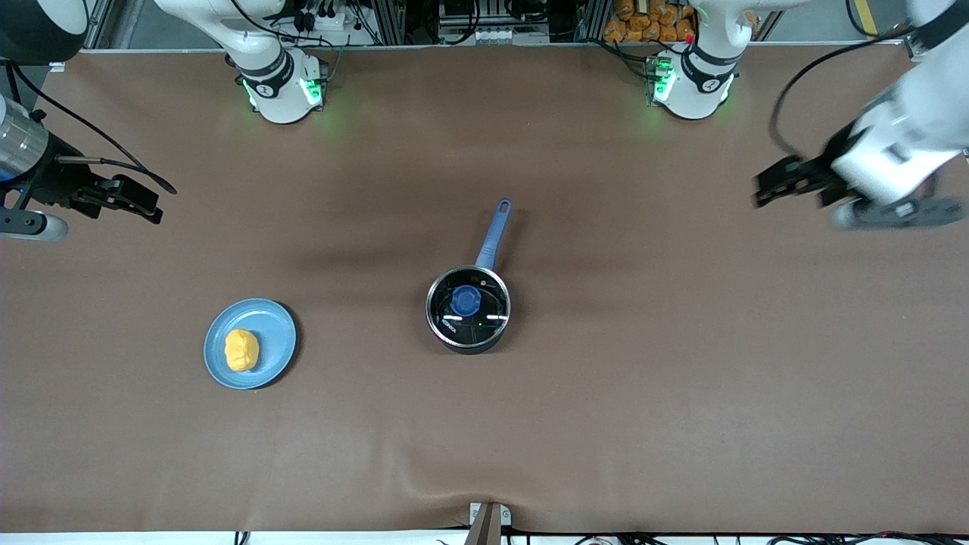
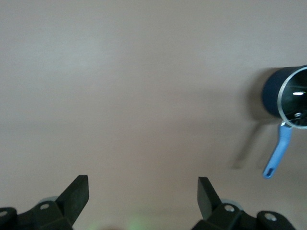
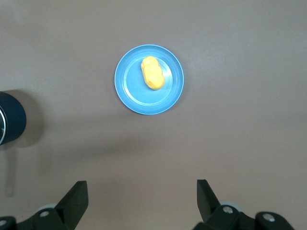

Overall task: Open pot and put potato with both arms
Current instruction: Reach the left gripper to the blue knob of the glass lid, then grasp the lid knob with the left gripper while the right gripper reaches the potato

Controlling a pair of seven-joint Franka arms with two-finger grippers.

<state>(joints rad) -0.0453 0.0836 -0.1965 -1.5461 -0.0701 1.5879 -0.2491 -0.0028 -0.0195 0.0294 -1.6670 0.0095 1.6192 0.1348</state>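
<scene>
The black pot stands mid-table, its blue handle pointing toward the robots' bases. A glass lid with a blue knob sits on it. The yellow-orange potato lies on a light-blue plate toward the right arm's end. My left gripper is open and empty, up over bare table at the left arm's end; its wrist view shows the gripper and the pot. My right gripper is open and empty over the right arm's end; its wrist view shows the gripper, the potato and the plate.
The brown table cover spreads all round the pot and the plate. The two arm bases stand along the table edge farthest from the front camera. A small mount sits at the nearest edge.
</scene>
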